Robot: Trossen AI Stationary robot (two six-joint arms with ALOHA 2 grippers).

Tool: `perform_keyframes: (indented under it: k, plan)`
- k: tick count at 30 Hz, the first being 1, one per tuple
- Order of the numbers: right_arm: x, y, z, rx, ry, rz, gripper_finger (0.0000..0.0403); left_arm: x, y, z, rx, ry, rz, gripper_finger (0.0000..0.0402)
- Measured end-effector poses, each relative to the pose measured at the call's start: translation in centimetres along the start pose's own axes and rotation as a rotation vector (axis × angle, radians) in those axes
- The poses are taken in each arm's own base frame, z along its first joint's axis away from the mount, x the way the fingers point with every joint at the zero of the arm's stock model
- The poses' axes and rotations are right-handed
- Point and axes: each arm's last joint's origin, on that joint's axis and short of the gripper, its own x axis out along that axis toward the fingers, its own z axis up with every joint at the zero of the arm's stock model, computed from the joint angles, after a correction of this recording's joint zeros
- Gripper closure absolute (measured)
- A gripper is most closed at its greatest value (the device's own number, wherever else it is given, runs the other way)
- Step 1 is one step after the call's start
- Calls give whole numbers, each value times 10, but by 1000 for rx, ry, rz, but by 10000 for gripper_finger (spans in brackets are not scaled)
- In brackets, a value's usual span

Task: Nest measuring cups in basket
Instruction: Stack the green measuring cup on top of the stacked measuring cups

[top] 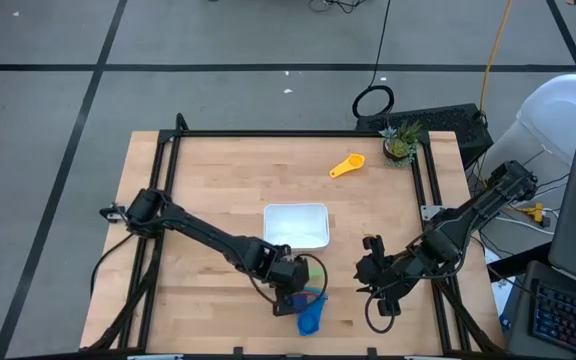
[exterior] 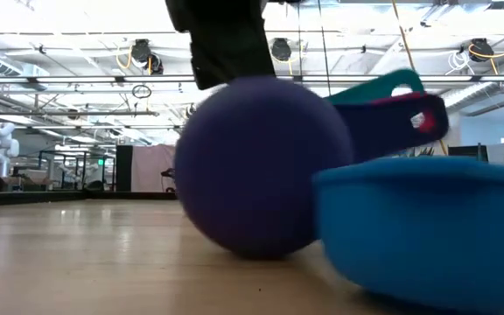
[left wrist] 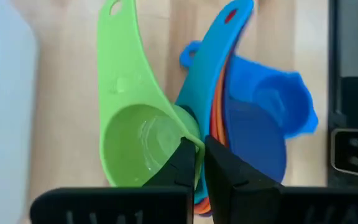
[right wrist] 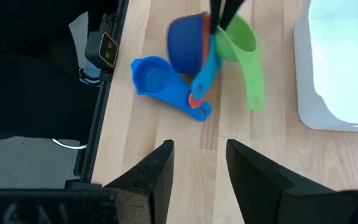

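Near the counter's front edge, our left hand (left wrist: pixel 199 163) is clamped on the rim of the green measuring cup (left wrist: pixel 135 134), which touches a nested stack: teal, orange and dark blue cups (right wrist: pixel 188 42). We judge that thin rim gives a secure pinch for lifting. Beside them lies a light blue cup (right wrist: pixel 157 81); the glossy white basket (top: pixel 296 225) sits just behind. A yellow cup (top: pixel 347 165) lies near the back edge. Our right hand (right wrist: pixel 197 163) waits, fingers apart.
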Motion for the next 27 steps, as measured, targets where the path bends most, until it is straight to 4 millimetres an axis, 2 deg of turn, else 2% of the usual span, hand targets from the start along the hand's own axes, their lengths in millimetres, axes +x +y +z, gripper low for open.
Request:
perform_keyframes:
  k: [5, 10, 27]
  plan:
    - [9, -2, -6, 0, 4, 0, 264, 0, -8, -3, 5, -9, 3, 390]
    - [18, -5, -14, 15, 22, -6, 264, 0, -6, -3, 3, -15, 21, 391]
    - [20, -9, -14, -31, -8, -92, 264, -1, 5, 2, 10, -25, 74, 396]
